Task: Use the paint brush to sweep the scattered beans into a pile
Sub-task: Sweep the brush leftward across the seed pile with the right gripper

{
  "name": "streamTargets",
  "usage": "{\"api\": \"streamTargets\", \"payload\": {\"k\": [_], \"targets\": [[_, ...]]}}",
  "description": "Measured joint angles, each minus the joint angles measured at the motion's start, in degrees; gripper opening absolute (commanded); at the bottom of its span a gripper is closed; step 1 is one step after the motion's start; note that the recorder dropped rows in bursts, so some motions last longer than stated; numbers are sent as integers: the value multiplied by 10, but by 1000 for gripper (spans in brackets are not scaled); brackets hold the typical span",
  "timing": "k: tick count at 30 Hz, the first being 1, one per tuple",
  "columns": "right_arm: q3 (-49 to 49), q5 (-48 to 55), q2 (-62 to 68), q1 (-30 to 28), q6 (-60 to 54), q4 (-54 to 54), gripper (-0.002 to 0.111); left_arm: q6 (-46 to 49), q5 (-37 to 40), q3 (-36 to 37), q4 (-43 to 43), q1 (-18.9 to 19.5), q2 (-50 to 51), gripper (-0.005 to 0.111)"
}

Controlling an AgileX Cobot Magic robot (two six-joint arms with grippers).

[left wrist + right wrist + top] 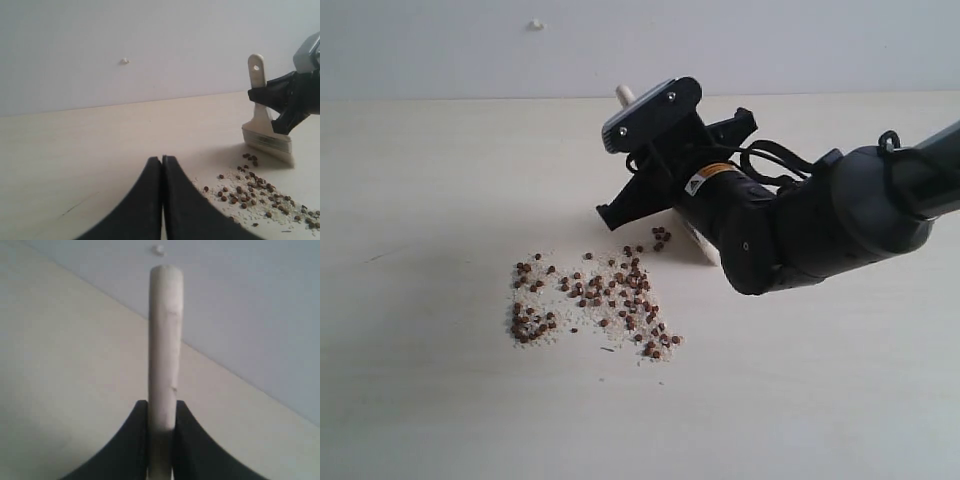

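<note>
Your left gripper is clenched on nothing. The scattered tiny reddish-brown beans lie just left of the wide paint brush, with its pale wooden handle and white bristles. It stands handle-up, bristles down, clamped in your right gripper, the nearer arm. The stroke probably runs leftward.
</note>
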Motion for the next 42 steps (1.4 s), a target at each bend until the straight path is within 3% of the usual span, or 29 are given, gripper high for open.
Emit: {"api": "streamTargets", "payload": {"k": [14, 18, 25, 28, 34, 36, 42], "targets": [[-2, 60, -4, 0, 186, -269, 0, 0, 0, 0, 0, 0, 0, 0], [-1, 107, -33, 0, 209, -292, 0, 0, 0, 0, 0, 0, 0, 0], [-1, 215, -166, 0, 213, -258, 0, 0, 0, 0, 0, 0, 0, 0], [-1, 330, -213, 0, 124, -170, 0, 0, 0, 0, 0, 0, 0, 0], [3, 482, -222, 0, 22, -163, 0, 0, 0, 0, 0, 0, 0, 0], [3, 457, -222, 0, 9, -164, 0, 0, 0, 0, 0, 0, 0, 0], [3, 254, -176, -4, 2, -165, 0, 0, 0, 0, 0, 0, 0, 0]]}}
